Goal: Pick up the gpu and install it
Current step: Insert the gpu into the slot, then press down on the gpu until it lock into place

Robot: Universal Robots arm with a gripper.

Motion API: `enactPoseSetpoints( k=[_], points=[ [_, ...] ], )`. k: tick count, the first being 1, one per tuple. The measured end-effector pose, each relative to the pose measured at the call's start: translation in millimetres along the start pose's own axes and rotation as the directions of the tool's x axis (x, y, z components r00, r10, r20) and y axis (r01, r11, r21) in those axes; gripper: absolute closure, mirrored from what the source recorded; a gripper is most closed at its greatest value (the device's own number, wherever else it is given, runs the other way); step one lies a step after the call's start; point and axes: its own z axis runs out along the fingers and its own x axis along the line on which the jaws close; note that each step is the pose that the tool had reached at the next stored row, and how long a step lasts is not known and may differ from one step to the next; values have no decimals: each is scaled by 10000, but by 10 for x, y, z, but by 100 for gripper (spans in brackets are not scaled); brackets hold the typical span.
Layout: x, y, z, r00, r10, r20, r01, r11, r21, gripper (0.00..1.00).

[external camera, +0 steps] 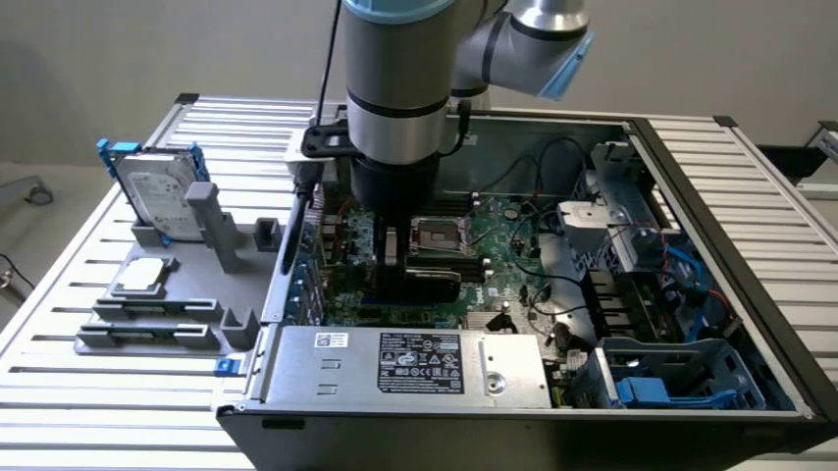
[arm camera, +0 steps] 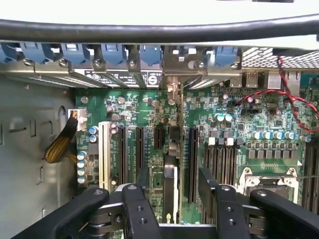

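Observation:
The gpu (arm camera: 171,164) stands on edge in a motherboard expansion slot, its metal bracket up against the rear wall of the case. My gripper (arm camera: 174,183) straddles it: one black finger (arm camera: 143,186) sits on each side of the card with a visible gap, so the gripper is open and holds nothing. In the exterior view the arm reaches straight down into the open computer case (external camera: 733,294). There the gripper (external camera: 392,270) hangs low over the board, right at the dark gpu (external camera: 433,287).
A grey fixture (external camera: 157,329) at the exterior view's left holds the blue-framed hard drive (external camera: 157,196) and a square silver CPU chip (external camera: 144,278). Inside the case are the CPU socket (external camera: 439,235), the power supply (external camera: 406,363) and a drive cage (external camera: 681,383). Empty black slots (arm camera: 122,154) flank the card.

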Motion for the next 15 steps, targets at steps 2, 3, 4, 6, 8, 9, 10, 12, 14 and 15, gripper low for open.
enactPoseSetpoints(
  k=[2,3,4,6,8,9,10,12,14,15],
  points=[
    [-2,1,-36,10000,0,0,0,10000,0,48],
    [-3,1,-54,10000,0,1,0,10000,1,50],
    [-4,1,-70,10000,0,0,0,10000,0,50],
    [-8,0,-99,10000,-1,0,1,10000,0,63],
    [-12,0,-126,10000,0,1,0,10000,1,69],
    [-14,0,-139,10000,-1,0,1,10000,0,75],
    [-17,-1,-146,10000,-1,1,1,10000,1,80],
    [-21,-5,-149,10000,1,4,-1,10000,2,86],
    [-26,-8,-149,10000,1,5,-1,10000,1,89],
    [-29,-8,-148,10000,0,8,0,10000,1,89]
  ],
)
